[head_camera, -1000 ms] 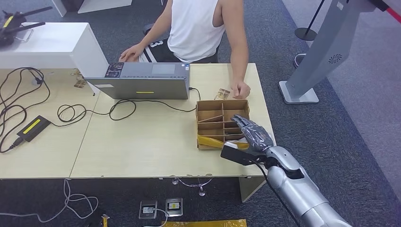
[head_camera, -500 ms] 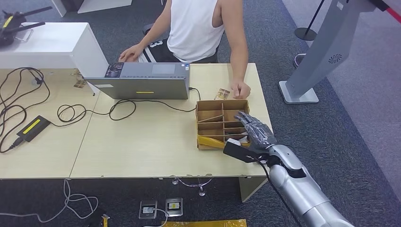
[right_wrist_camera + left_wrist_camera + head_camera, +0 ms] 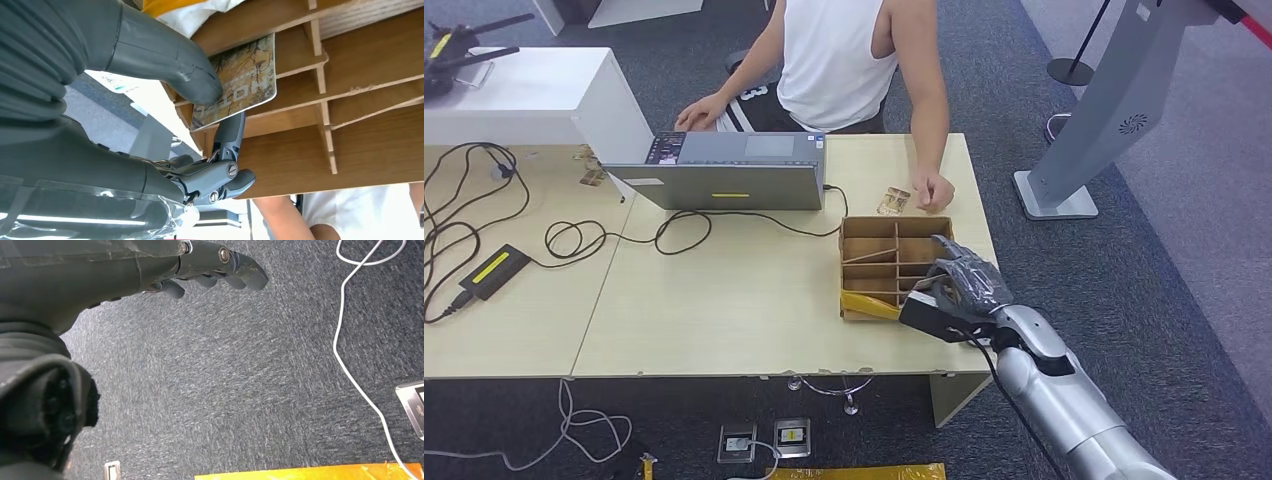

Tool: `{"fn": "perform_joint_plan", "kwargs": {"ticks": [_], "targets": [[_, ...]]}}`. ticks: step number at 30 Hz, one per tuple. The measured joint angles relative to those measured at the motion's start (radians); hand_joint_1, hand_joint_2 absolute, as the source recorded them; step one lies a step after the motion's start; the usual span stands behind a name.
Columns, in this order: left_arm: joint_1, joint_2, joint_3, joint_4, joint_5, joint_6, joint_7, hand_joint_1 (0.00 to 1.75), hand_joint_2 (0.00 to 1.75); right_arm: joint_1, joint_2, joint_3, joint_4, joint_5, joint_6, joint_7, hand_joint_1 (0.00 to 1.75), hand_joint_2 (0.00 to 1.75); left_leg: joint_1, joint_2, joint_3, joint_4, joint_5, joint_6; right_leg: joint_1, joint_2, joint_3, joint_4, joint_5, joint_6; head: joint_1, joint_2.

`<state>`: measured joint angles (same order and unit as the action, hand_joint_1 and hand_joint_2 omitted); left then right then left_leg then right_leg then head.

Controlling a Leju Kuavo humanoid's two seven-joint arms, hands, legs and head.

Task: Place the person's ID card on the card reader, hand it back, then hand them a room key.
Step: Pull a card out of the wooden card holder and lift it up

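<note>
While the person's hand [image 3: 936,190] rests on the far bench [image 3: 724,300], the right robot hand [image 3: 962,285] pinches a room key card [image 3: 240,85] between thumb and finger inside the cardboard divider box [image 3: 869,262]. The left robot hand [image 3: 150,265] hangs over carpet, fingers loosely apart, holding nothing.

Right hand [image 3: 964,290] pinches with thumb and finger, arm extended; left hand [image 3: 150,265] hangs, fingers apart
</note>
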<state>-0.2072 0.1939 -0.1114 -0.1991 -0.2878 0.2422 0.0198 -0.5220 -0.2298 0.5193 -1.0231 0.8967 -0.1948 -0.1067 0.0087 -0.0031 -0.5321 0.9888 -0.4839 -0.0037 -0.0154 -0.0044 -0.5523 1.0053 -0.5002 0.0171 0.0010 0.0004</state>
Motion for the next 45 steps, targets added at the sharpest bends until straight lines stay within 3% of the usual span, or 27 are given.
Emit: {"fn": "perform_joint_plan", "kwargs": {"ticks": [15, 23, 31, 36, 45], "targets": [[-0.002, 0.000, 0.000, 0.000, -0.013, -0.005, 0.000, 0.00, 0.00, 0.012, -0.003, -0.008, -0.010, -0.003, 0.004, 0.017, 1.75, 1.75, 0.000, 0.000, 0.000, 0.000, 0.000, 0.000, 0.000, 0.001, 0.000, 0.000, 0.000, 0.000, 0.000, 0.000], [-0.005, -0.002, -0.001, 0.000, -0.018, -0.003, 0.000, 0.00, 0.00, 0.003, -0.005, -0.031, -0.025, -0.006, -0.083, 0.012, 1.75, 1.75, 0.000, 0.001, 0.000, 0.000, 0.000, 0.000, 0.000, 0.001, 0.000, 0.000, 0.001, 0.000, 0.000, 0.000], [-0.010, -0.009, -0.001, 0.000, -0.020, -0.002, 0.000, 0.00, 0.00, -0.112, -0.026, -0.102, -0.053, -0.038, -0.119, -0.019, 1.75, 1.75, -0.001, 0.002, 0.000, 0.000, 0.000, 0.000, -0.001, 0.002, -0.001, 0.000, 0.002, 0.000, 0.000, 0.000], [-0.020, -0.016, -0.005, 0.000, -0.021, -0.001, 0.000, 0.00, 0.00, -0.249, -0.042, -0.137, -0.044, -0.046, -0.120, -0.056, 1.75, 1.75, -0.001, 0.002, 0.000, 0.001, 0.001, 0.000, -0.001, 0.002, -0.001, 0.000, 0.002, 0.000, 0.000, 0.000], [-0.029, -0.024, -0.018, 0.000, -0.035, -0.002, 0.000, 0.00, 0.00, -0.389, -0.045, -0.145, 0.015, -0.045, -0.082, -0.083, 1.75, 1.75, -0.001, 0.002, -0.001, 0.001, 0.001, 0.000, -0.001, 0.003, -0.002, 0.000, 0.002, 0.000, 0.000, 0.000]]}}
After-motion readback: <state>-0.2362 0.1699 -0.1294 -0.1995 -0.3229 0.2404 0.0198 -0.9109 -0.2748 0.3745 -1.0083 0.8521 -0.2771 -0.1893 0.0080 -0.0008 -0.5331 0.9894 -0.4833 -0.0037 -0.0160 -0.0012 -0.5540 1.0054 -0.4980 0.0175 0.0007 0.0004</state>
